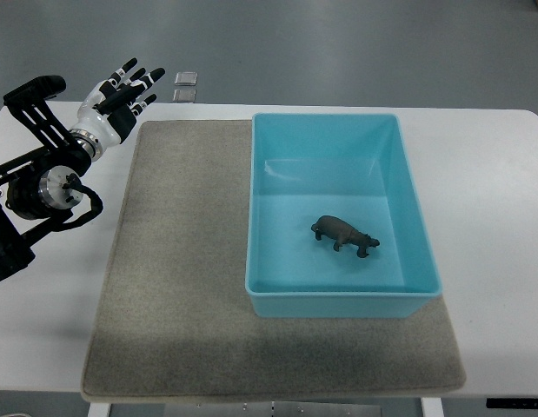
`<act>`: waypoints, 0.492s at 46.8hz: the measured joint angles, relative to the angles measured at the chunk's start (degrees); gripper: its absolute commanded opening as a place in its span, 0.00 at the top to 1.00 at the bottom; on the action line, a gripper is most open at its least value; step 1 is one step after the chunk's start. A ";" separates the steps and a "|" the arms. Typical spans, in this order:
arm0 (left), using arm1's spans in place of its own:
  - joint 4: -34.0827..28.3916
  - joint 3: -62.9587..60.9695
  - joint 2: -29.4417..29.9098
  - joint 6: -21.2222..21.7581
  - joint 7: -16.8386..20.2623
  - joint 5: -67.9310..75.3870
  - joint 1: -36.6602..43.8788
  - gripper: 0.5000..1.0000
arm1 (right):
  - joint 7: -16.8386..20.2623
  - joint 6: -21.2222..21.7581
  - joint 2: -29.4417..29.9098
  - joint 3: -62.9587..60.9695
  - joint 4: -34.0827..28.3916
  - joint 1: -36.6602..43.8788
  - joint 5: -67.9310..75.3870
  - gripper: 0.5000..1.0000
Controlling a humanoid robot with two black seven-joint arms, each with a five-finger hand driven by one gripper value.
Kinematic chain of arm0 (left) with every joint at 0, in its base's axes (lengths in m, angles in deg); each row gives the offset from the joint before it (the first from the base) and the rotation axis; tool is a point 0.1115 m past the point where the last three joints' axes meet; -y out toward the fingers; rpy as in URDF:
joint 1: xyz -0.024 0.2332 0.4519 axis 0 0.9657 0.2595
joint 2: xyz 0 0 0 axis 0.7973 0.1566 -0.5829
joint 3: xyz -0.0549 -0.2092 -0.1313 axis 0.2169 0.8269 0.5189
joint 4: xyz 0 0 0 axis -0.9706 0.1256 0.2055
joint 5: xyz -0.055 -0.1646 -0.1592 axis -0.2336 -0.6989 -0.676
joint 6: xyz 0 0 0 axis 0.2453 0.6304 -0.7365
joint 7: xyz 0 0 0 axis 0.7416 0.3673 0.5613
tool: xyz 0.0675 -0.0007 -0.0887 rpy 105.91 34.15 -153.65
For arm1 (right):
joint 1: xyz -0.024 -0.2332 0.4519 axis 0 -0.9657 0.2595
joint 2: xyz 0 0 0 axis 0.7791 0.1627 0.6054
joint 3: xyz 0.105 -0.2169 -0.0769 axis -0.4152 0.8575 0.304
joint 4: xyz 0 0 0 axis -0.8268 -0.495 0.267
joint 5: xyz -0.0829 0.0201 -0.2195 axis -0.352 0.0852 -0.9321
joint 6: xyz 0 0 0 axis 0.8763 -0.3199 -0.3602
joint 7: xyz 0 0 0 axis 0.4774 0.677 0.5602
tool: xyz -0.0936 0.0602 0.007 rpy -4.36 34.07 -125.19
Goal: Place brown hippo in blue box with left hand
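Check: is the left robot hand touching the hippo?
Apart. The top view shows the left robot hand open at the table's far left corner, while the hippo stands inside the blue box, with mat between them.

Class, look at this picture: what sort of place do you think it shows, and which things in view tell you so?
Probably a robotics lab or test station: a bare white table with a grey mat, a robot's left hand, and a toy brown hippo staged in a blue box.
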 measured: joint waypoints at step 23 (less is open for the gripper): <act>-2.25 0.77 -0.87 -0.50 4.48 1.31 1.35 0.01 | 0.00 0.00 0.00 0.01 0.00 0.00 0.00 0.13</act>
